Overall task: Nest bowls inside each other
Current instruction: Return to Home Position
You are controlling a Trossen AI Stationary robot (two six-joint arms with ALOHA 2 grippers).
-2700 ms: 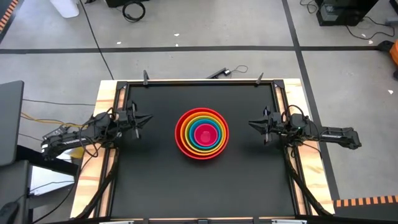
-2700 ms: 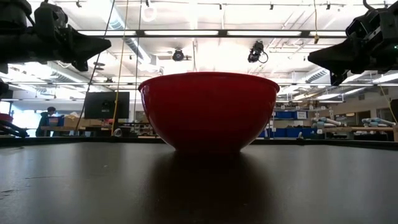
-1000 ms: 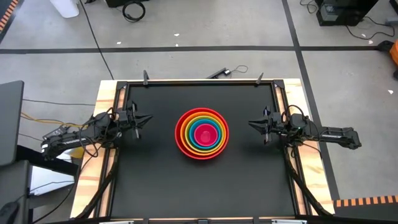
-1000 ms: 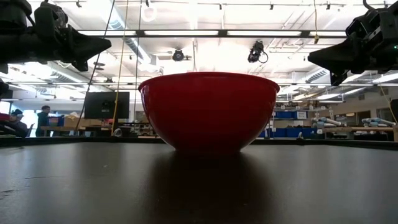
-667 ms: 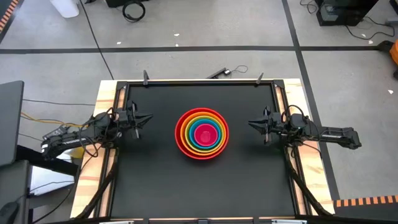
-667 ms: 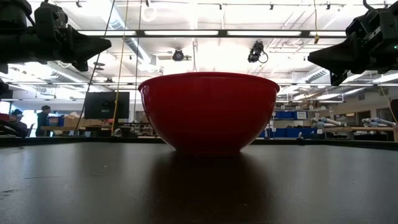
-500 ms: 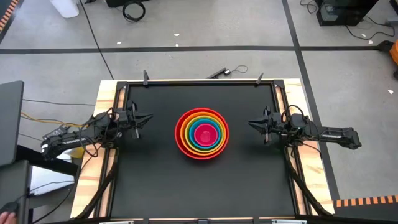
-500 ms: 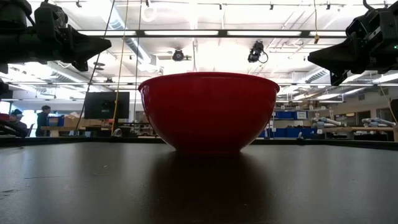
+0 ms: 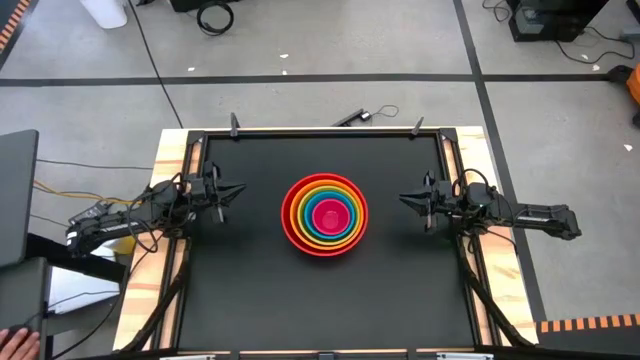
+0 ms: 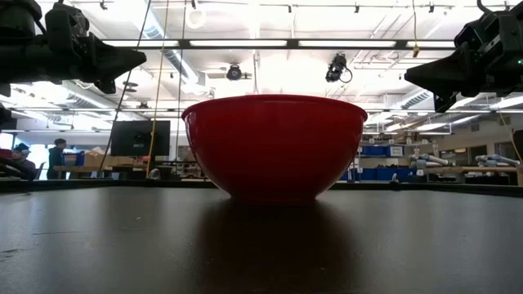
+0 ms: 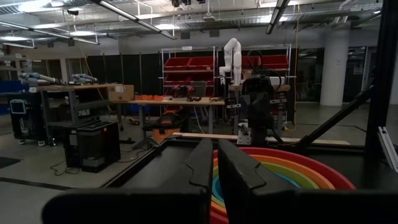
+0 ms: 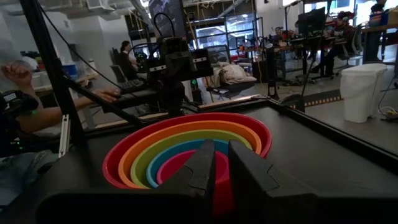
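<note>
The bowls (image 9: 325, 215) stand nested at the middle of the black table (image 9: 250, 290). The red bowl (image 10: 274, 147) is outermost and rests on its base. Inside it come orange, yellow-green and blue, with the pink bowl (image 9: 327, 215) innermost. My left gripper (image 9: 238, 190) hovers at the table's left edge, shut and holding nothing, pointing at the bowls (image 11: 292, 171). My right gripper (image 9: 404, 199) hovers at the right edge, shut and holding nothing, facing the bowls (image 12: 186, 137). Both grippers are well above the table and apart from the stack.
A black frame rail (image 9: 325, 131) runs along the table's far edge and down both sides. Bare tabletop lies all around the stack. A laptop (image 9: 15, 195) sits beyond the left side. A person's hand (image 9: 15, 342) shows off the near left corner.
</note>
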